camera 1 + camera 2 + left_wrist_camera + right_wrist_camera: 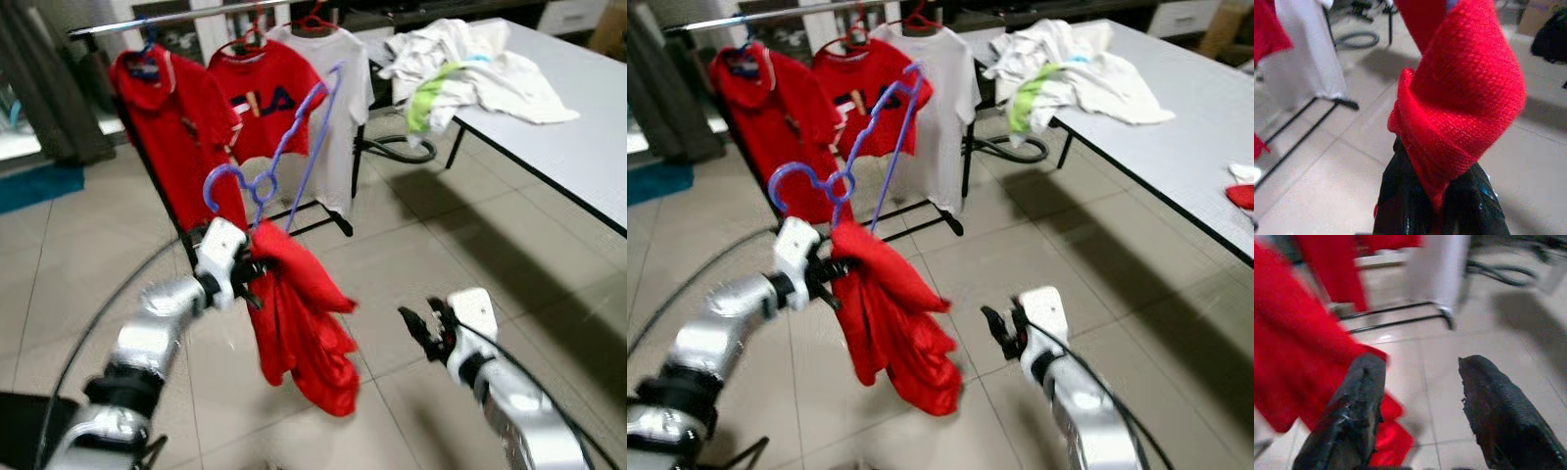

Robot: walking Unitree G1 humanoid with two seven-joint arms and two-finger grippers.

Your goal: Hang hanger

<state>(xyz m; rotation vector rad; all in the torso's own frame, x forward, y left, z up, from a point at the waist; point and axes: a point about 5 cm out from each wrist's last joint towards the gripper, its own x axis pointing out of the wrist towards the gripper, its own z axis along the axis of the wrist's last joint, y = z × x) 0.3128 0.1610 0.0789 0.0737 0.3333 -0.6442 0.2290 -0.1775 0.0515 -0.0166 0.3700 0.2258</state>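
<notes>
The left gripper is pinched tight on a fold of a red shirt that hangs from a blue hanger; the left wrist view shows the black fingers clamped together around the red knit cloth. The hanger is held up in the air, tilted, its hook curling to the robot's left above the gripper, and the shirt droops crumpled below it toward the tiled floor. The hanger is not on the rail. Ahead stands a clothes rack whose top bar carries a red polo, a red printed T-shirt and a white T-shirt, each on its own hanger; the rack's black feet reach out over the floor toward the robot. To the robot's right a white table runs along the side, its near edge slanting across the view, with a heap of pale laundry on it, a green piece among it. Open floor lies between the rack's feet and the table edge. The right gripper hovers at about table height over this floor, near the hanging shirt but apart from it, its two fingers spread with nothing between them.
</notes>
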